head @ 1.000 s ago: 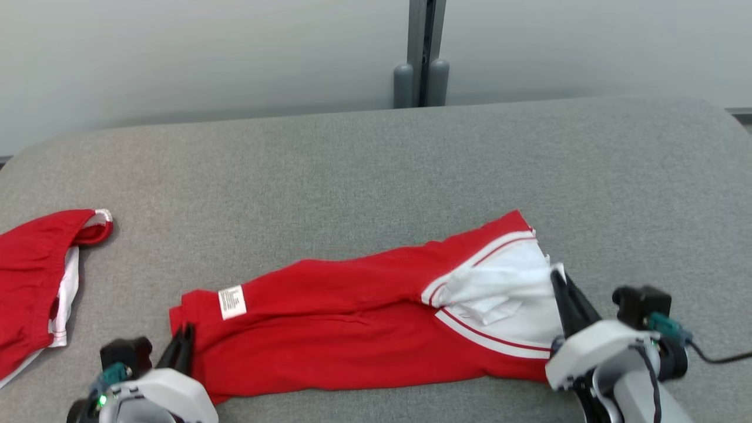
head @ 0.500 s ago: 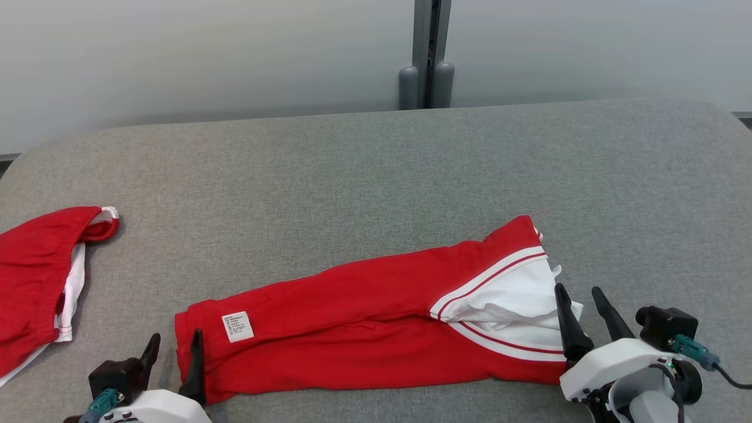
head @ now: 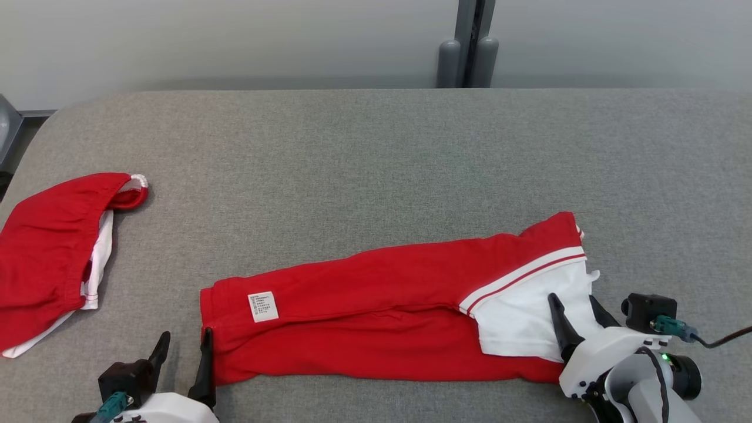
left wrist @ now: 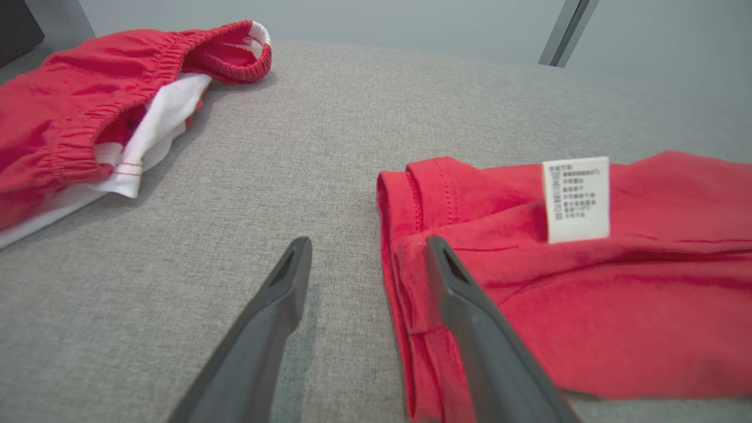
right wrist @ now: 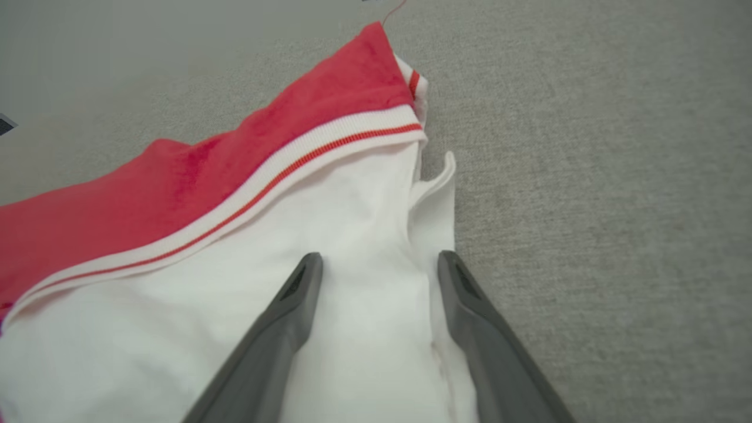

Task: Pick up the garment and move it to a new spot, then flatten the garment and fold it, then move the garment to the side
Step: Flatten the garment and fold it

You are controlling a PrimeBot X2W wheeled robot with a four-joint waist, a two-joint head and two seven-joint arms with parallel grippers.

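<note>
The garment (head: 364, 305) is red with a white striped panel at its right end. It lies flat in a long band along the near side of the grey table (head: 376, 153), with a white label (head: 262, 306) near its left end. My left gripper (head: 185, 341) is open at the garment's left hem. In the left wrist view, one of its fingers (left wrist: 470, 305) rests over the red corner (left wrist: 587, 294) and the other is on bare table. My right gripper (head: 573, 302) is open over the white panel (right wrist: 364, 235), holding nothing.
A second red and white garment (head: 53, 247) lies bunched at the table's left edge and shows its elastic waistband (left wrist: 88, 111) in the left wrist view. A grey post (head: 467, 47) stands behind the table against the pale wall.
Both grippers were shut on the garment's ends and have opened and let go. The garment has settled flatter. The head camera has shifted, so everything sits further right.
</note>
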